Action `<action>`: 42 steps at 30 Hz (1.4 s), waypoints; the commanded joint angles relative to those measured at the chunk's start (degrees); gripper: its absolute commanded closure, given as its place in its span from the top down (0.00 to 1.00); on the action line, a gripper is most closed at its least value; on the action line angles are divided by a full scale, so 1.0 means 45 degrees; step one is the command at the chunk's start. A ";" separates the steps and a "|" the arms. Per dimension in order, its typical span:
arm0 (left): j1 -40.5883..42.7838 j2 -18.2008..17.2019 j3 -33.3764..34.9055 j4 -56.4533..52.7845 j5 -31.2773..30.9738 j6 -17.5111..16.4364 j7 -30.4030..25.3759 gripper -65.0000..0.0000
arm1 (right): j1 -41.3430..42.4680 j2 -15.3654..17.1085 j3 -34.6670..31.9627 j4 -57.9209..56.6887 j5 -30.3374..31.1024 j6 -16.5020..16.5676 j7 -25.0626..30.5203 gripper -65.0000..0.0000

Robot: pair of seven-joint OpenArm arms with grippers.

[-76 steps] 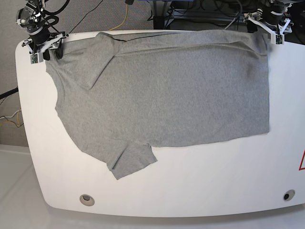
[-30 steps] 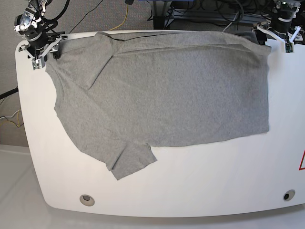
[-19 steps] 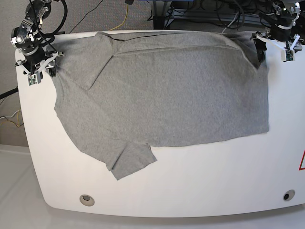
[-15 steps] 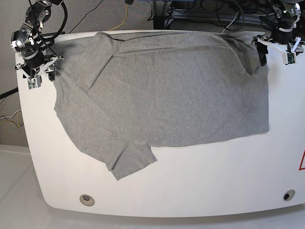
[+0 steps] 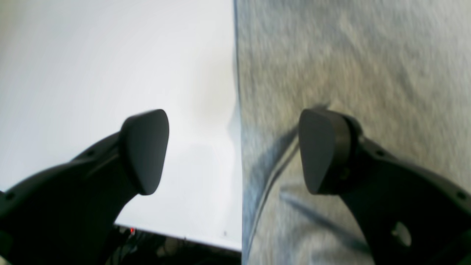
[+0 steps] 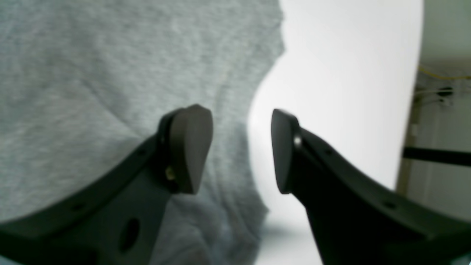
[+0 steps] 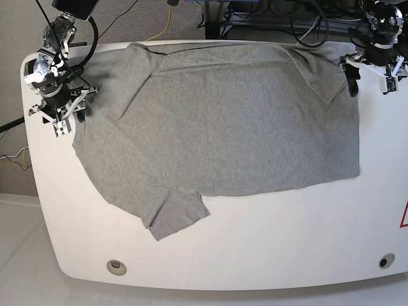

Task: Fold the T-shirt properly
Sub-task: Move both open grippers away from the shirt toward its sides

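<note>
The heather-grey T-shirt (image 7: 223, 121) lies spread out flat on the white table (image 7: 255, 242), one sleeve (image 7: 175, 213) pointing toward the front. Its far right corner is turned over into a small flap (image 7: 315, 73). My left gripper (image 7: 370, 83) is open at the shirt's far right edge. In the left wrist view it (image 5: 232, 151) straddles the fabric's edge, one finger over bare table (image 5: 92, 55) and the other on the shirt (image 5: 349, 55). My right gripper (image 7: 67, 118) is open at the shirt's left edge. In the right wrist view it (image 6: 239, 147) also straddles the edge of the shirt (image 6: 110, 55).
Two round holes (image 7: 115, 266) (image 7: 386, 261) sit near the table's front edge, with a red mark (image 7: 403, 213) at the right edge. Cables, one of them yellow (image 7: 167, 19), and dark equipment lie behind the table. The floor shows past the table's left edge (image 6: 441, 110).
Both grippers have come forward along the shirt's side edges from the far corners. The far right corner has folded over into a flap, and the far left corner has shifted inward.
</note>
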 commanded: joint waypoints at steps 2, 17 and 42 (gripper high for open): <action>0.0089 -0.0364 -0.0105 0.0241 -0.0101 0.0021 -0.0246 0.80 | 0.0173 0.0283 0.0068 0.0255 0.0066 -0.0099 0.0179 0.44; -0.1317 -0.0833 -0.0945 0.0202 -0.0023 0.0021 -0.0207 0.80 | 0.1091 0.0400 0.0010 0.0275 0.0047 -0.0099 -0.0426 0.44; -0.5440 -0.1790 -0.0085 -0.1009 0.2576 0.0100 0.2060 0.80 | 0.3885 0.1455 -0.2354 -0.1327 0.0027 -0.0099 -0.0856 0.44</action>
